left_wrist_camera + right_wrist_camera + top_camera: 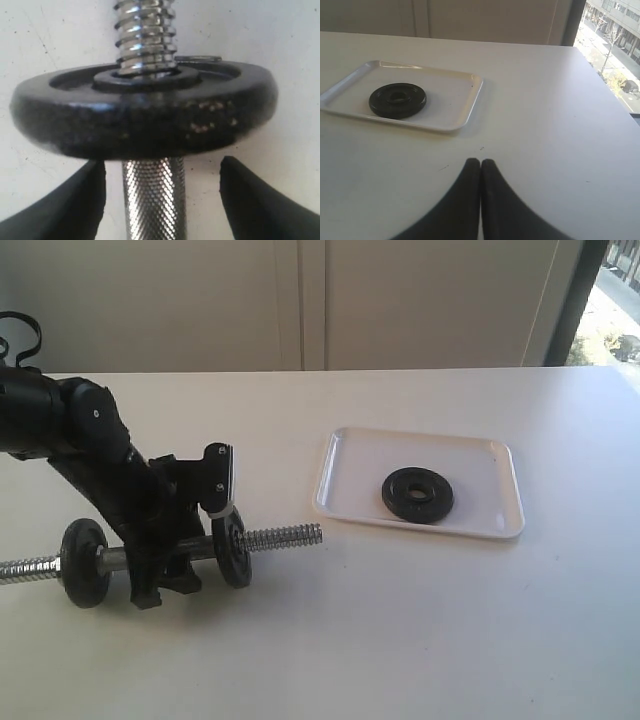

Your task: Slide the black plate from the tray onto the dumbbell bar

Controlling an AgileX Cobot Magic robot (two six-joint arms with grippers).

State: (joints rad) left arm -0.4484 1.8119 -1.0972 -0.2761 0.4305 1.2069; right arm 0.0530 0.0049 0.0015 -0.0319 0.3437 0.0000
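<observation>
The black plate [417,495] [397,100] lies flat in the white tray [480,465] [455,107], right of centre on the table. The dumbbell bar [285,537] [154,200] lies at the front left, with one black disc [232,548] [145,117] near its threaded end and another [83,562] further left. My left gripper [168,580] [162,170] is open and straddles the bar's knurled middle, with a gap on each side. My right gripper [480,165] is shut on nothing, hovering over bare table some way from the tray; the exterior view does not show it.
The white table [400,620] stretches between bar and tray. A pale wall runs behind it. A window [620,300] lies beyond the table's right edge. The left arm's black body [90,450] leans over the bar.
</observation>
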